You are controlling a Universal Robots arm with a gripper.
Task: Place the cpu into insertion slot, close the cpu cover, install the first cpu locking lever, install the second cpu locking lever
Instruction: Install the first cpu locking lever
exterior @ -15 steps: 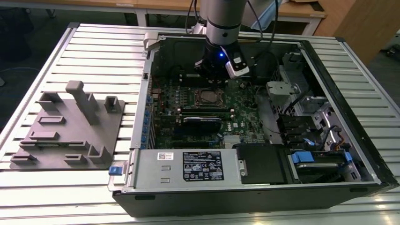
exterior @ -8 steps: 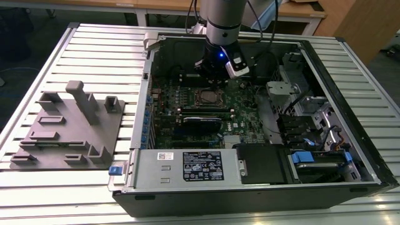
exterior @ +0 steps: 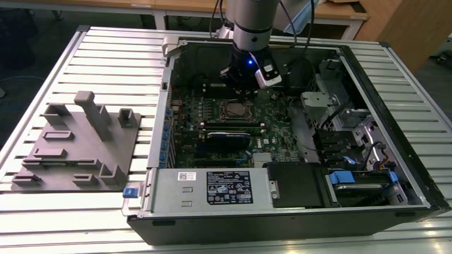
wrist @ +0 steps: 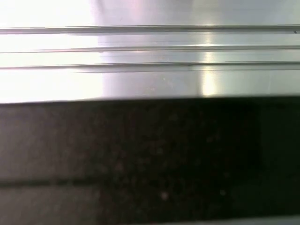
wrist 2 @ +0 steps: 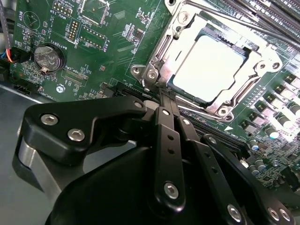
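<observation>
The cpu (wrist 2: 213,65), with a bright silver-grey top, lies in the insertion slot (exterior: 233,110) on the green board. The cpu cover (wrist 2: 185,37), a silvery frame with a window, lies flat over it. One thin locking lever (wrist 2: 243,22) runs along the socket's far side. Another lever (wrist 2: 206,114) runs along the side nearest the black fingers (wrist 2: 164,136). My gripper (wrist 2: 162,96) is shut, its tips pressed together at the socket's corner by that nearer lever's end. I cannot tell if they touch it. In the exterior view the gripper (exterior: 242,91) hangs inside the case just behind the socket.
A coin battery (wrist 2: 48,56) and long memory slots (wrist 2: 276,14) flank the socket. The open computer case (exterior: 395,132) holds a black card (exterior: 229,138) and a power supply (exterior: 211,186). A grey fixture plate (exterior: 78,148) lies on the ribbed table at the exterior view's left.
</observation>
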